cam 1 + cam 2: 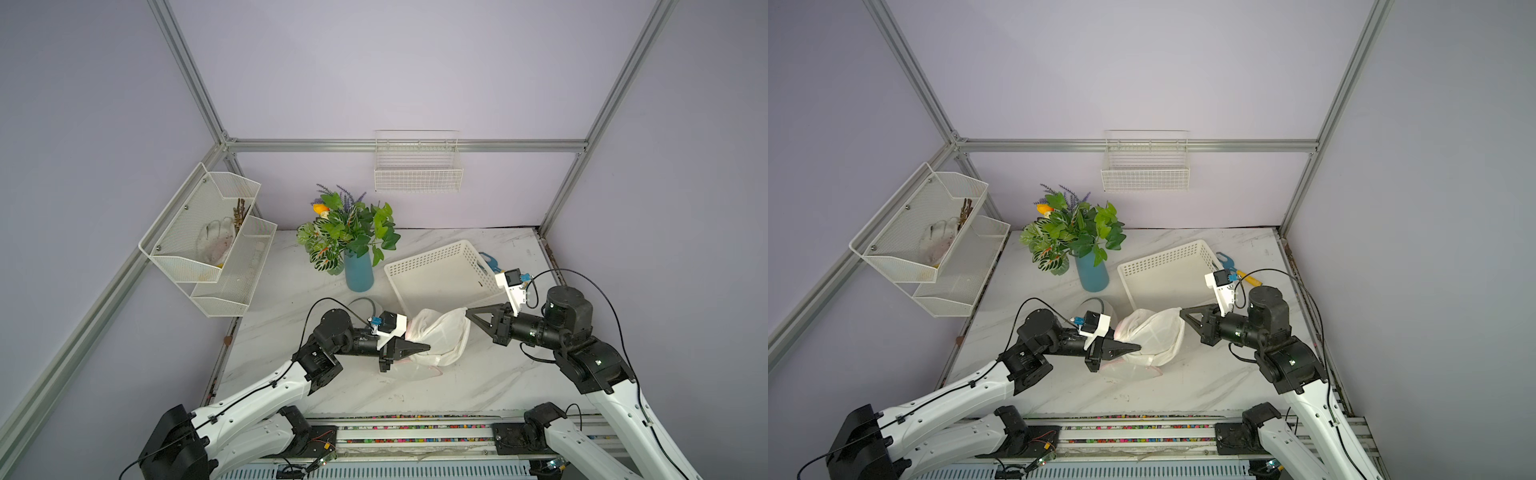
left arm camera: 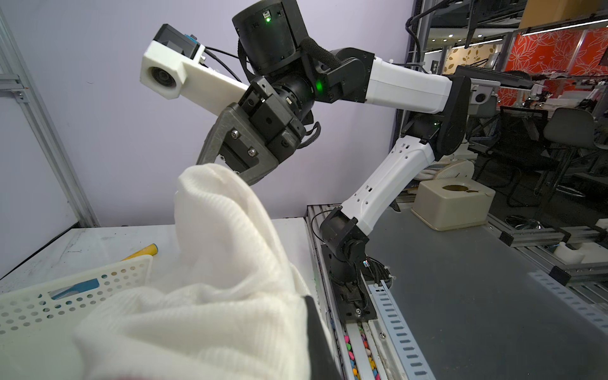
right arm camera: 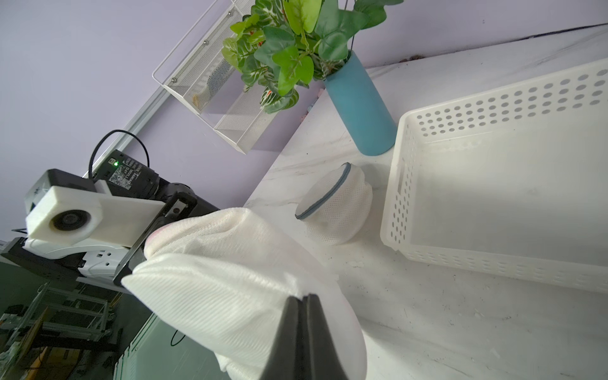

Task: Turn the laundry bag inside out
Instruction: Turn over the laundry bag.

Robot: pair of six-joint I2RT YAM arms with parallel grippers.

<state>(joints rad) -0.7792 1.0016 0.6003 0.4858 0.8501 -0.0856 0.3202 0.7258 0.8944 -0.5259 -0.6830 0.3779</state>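
Where right claw point(image 1: 468, 311) pinches, laundry bag point(image 1: 444, 332) stretches to left claw point(image 1: 427, 347).

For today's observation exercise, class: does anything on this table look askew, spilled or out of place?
The white perforated plastic basket sits skewed to the marble table's edges, with a blue-and-yellow tool lying to the right of it. Small multicoloured bits litter the grooves of the front metal rail.
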